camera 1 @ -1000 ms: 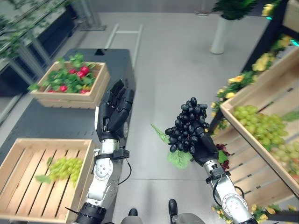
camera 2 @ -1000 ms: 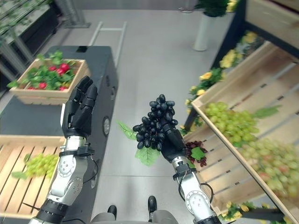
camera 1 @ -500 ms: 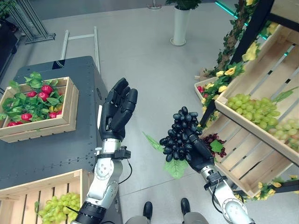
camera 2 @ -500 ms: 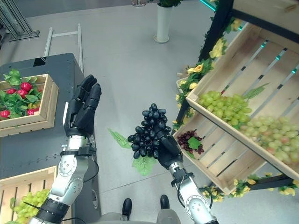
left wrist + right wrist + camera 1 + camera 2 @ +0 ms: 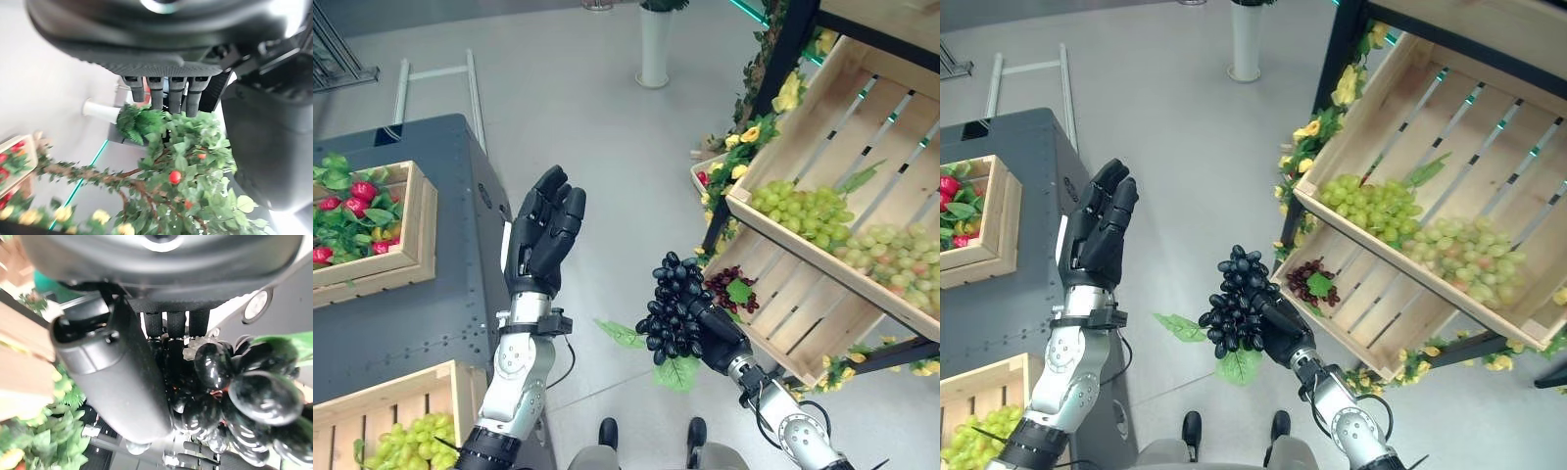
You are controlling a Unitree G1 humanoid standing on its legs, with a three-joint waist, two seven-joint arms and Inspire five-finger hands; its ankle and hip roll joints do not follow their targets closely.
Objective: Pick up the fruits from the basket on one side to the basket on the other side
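Black grapes (image 5: pixel 674 311) wrapped in right hand (image 5: pixel 715 332), fingers curled round the bunch, held mid-air between both sides. Likely bound for wooden crate (image 5: pixel 822 323) on the right. Left hand (image 5: pixel 540 235) idle, fingers straight.

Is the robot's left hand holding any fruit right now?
No, the left hand is raised with straight fingers and holds nothing, while the right hand grips the black grapes.

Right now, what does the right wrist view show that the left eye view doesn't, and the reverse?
Right wrist view alone: the right robot hand seen close, its fingers curled into the black grapes. Left eye view alone: the slatted crate with green grapes. Both show the black grapes in the right robot hand.
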